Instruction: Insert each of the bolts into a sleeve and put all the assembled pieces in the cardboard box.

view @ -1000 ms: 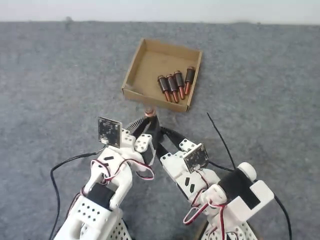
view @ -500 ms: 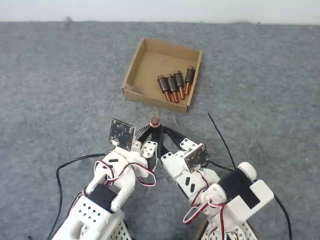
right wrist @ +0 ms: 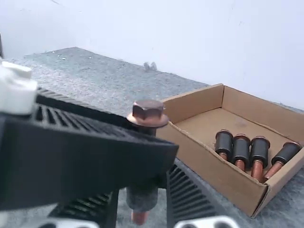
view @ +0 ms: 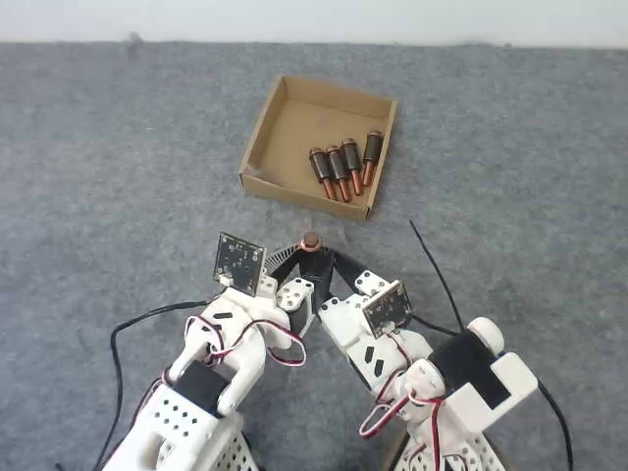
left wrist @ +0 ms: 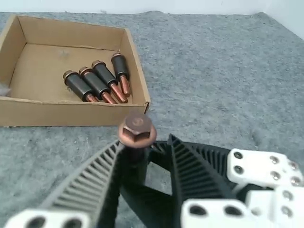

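One held bolt [view: 311,240] retreated from box [view: 299,196] (four assemblies [view: 342,168] inside).

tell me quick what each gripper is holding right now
left gripper: opening around the sleeved bolt
right gripper: closed on the same piece

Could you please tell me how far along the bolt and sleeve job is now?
Done: four assembled pieces lie in the cardboard box. In hand: a fifth bolt, already in its sleeve, is held upright by the right gripper, short of the box. Remaining: boxing that piece.
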`<state>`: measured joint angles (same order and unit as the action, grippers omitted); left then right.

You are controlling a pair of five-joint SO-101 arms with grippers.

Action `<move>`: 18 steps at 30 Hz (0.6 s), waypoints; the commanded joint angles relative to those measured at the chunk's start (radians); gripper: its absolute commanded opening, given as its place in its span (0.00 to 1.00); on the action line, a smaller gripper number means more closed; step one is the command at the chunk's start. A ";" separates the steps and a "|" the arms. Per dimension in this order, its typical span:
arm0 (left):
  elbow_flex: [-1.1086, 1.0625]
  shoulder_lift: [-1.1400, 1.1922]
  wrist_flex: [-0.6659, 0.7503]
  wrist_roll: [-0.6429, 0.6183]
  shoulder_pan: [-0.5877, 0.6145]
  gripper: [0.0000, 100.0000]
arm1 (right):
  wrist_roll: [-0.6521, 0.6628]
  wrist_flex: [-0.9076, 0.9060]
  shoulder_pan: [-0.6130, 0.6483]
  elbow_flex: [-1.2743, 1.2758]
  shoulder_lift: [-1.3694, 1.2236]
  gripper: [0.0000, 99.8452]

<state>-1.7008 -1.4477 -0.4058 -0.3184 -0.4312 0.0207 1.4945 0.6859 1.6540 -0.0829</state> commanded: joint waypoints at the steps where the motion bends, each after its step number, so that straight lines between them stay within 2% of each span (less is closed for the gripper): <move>1: 0.010 -0.005 -0.018 -0.006 0.005 0.14 | 0.009 0.041 -0.022 0.023 0.015 0.01; 10: 0.015 -0.005 -0.018 -0.006 0.008 0.14 | 0.012 0.041 -0.022 0.023 0.015 0.01; 18: 0.016 -0.005 -0.020 -0.006 0.060 0.14 | 0.014 0.044 -0.022 0.023 0.015 0.01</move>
<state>-1.7039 -1.4339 -0.4212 -0.3199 -0.3836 0.0192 1.5052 0.6813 1.6540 -0.0829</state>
